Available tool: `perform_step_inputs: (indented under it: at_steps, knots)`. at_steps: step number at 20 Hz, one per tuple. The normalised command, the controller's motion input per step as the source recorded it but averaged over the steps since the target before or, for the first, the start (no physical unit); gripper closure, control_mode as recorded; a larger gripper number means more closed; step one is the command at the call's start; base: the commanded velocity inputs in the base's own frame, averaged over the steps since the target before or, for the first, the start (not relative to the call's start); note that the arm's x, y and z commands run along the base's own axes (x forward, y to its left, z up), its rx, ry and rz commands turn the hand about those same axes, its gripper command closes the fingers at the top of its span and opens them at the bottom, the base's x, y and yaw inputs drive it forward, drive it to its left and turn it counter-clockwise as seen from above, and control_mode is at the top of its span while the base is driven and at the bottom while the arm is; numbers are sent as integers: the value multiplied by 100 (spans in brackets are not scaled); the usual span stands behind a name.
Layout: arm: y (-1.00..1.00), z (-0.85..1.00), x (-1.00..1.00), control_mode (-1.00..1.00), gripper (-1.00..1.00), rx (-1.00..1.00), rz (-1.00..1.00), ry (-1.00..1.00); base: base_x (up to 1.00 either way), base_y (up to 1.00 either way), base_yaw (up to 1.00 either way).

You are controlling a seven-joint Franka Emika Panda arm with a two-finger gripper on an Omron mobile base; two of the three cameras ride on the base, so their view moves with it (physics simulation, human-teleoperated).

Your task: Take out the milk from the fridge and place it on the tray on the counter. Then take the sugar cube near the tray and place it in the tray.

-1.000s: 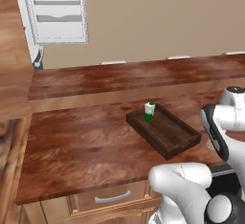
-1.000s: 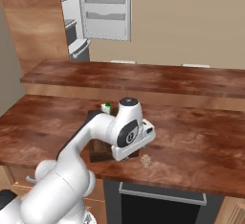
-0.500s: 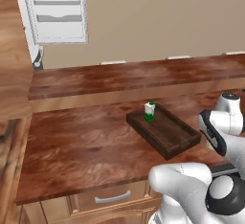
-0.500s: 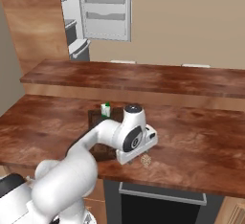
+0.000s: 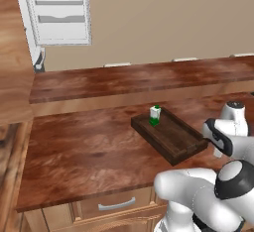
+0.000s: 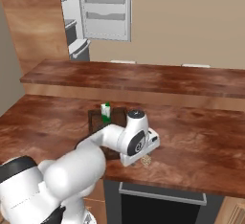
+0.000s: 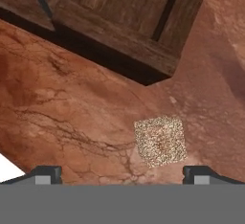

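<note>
Sugar cube (image 7: 160,141) lies on counter (image 7: 72,122) between wide-spread claw (image 7: 122,174) tips.

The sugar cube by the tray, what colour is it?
Pale beige with fine brown speckles; the sugar cube shows best in the hand view.

Milk (image 5: 155,115) upright in tray (image 5: 173,142); sugar cube (image 7: 160,140) beside.

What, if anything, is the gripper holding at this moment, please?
Nothing is held: the gripper is open above the counter, and the sugar cube lies free ahead of its fingertips.
</note>
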Motion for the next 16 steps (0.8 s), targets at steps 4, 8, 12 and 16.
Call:
perform_step_inputs:
  at_steps: [4, 8, 12, 16]
  knots:
    - [0, -9, 29, -100, -100, 0, 0, 0, 0, 0, 0]
    - [-10, -9, 21, -100, -100, 0, 0, 0, 0, 0, 0]
    - [-21, -16, 14, -100, -100, 0, 0, 0, 0, 0, 0]
    - [-22, -18, 9, -100, -100, 0, 0, 4, 0, 0, 0]
